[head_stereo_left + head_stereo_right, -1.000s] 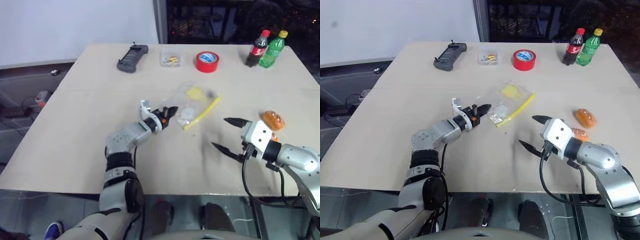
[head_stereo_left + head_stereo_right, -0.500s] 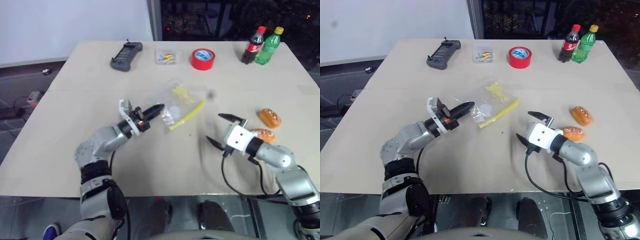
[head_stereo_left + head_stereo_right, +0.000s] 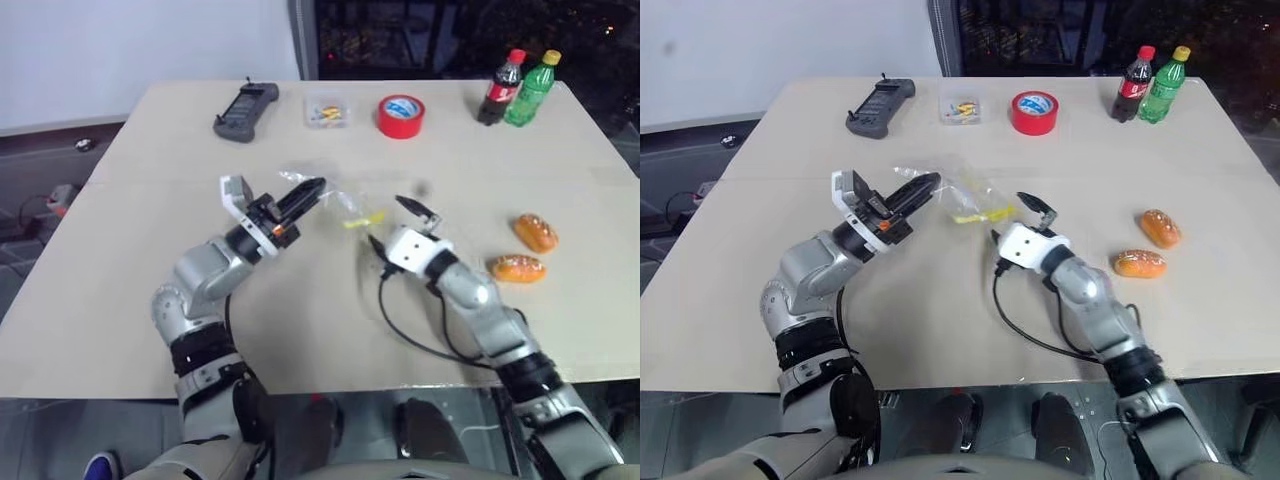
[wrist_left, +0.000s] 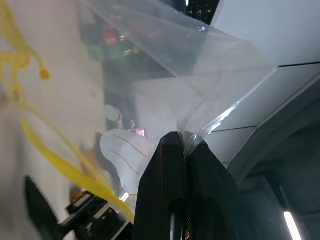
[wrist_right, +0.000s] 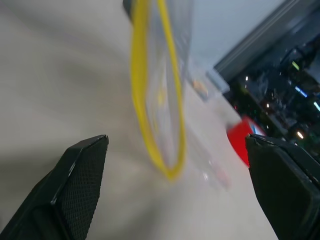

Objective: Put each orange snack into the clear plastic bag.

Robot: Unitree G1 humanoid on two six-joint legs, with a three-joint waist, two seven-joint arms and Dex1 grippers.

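I am pinching the clear plastic bag (image 3: 965,192) in my left tool (image 3: 923,187), right tool (image 3: 1018,217) spread beside it, while both orange snacks (image 3: 1139,263) are lying unbagged on the surface (image 3: 940,300).

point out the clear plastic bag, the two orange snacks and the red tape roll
clear plastic bag (image 3: 975,195), right eye view, clear film near yellow strip
nearer orange snack (image 3: 1138,263), right eye view, top
farther orange snack (image 3: 1159,227), right eye view, top
red tape roll (image 3: 1035,112), right eye view, outer wall

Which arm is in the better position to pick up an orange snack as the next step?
The right. The right gripper is open and empty, on the same side as both orange snacks. The left gripper is shut on the clear plastic bag, holding it up.
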